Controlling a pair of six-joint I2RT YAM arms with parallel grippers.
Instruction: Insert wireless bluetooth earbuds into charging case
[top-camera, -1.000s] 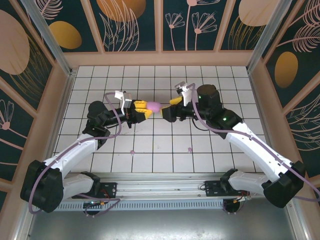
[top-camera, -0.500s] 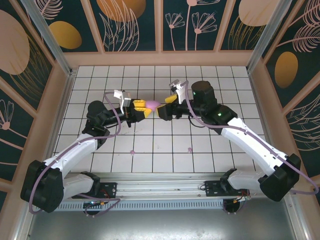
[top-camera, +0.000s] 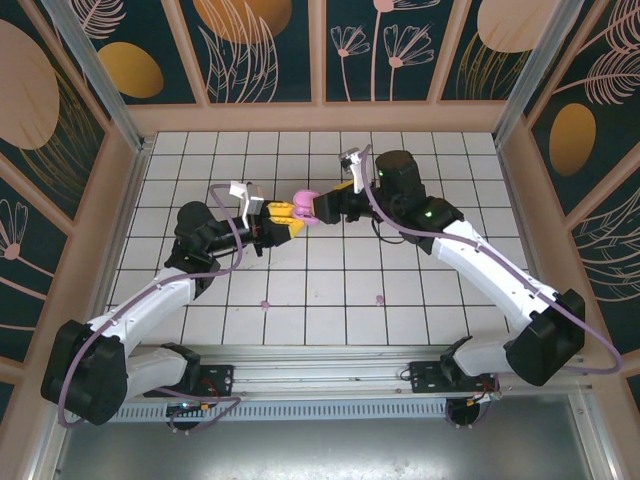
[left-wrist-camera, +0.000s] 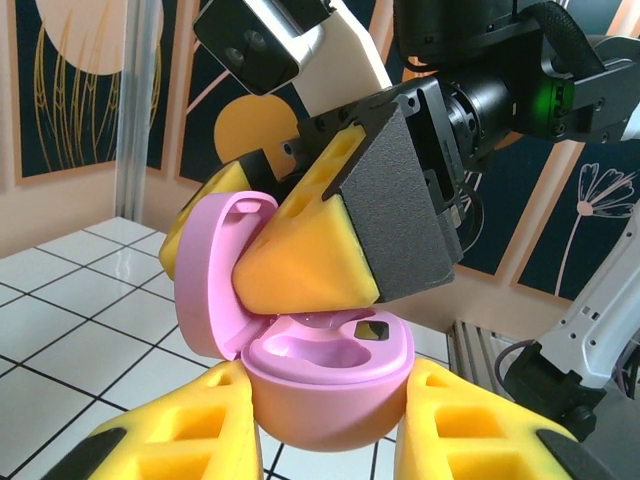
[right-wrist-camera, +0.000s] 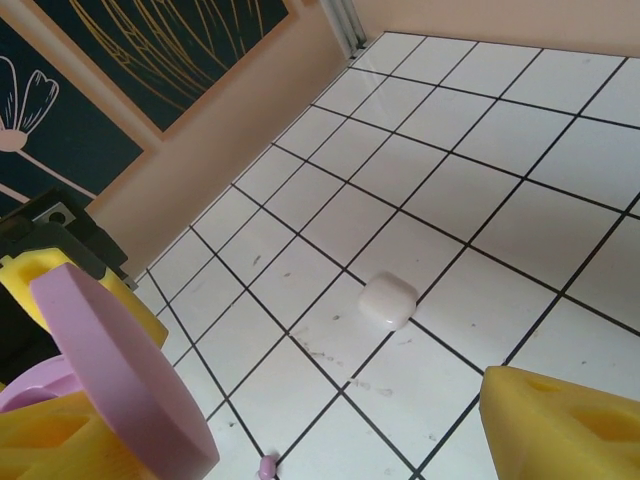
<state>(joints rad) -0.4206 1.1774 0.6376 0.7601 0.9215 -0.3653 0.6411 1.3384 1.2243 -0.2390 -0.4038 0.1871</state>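
My left gripper (left-wrist-camera: 330, 425) is shut on the base of a pink charging case (left-wrist-camera: 330, 385), held off the table with its lid (left-wrist-camera: 215, 275) hinged open. The right gripper (top-camera: 325, 205) is open; one of its yellow fingers (left-wrist-camera: 310, 250) presses into the raised lid above the empty wells. From above, the case (top-camera: 306, 205) sits between the two grippers, the left gripper (top-camera: 285, 218) on its left. Two small pink earbuds lie on the tiles, one (top-camera: 265, 303) near the left arm and one (top-camera: 379, 298) further right. The right wrist view has the lid (right-wrist-camera: 120, 380) at lower left and one earbud (right-wrist-camera: 267, 466) below.
A small white rounded object (right-wrist-camera: 388, 300) lies on the tiles beneath the right gripper (right-wrist-camera: 310, 440). The white tiled table (top-camera: 450, 170) is fenced by wooden walls (top-camera: 320, 118) at the back and sides. The arm bases stand at the near edge.
The right gripper has moved left to the case and its finger now sits against the raised lid. The left gripper has stayed in place, still holding the case.
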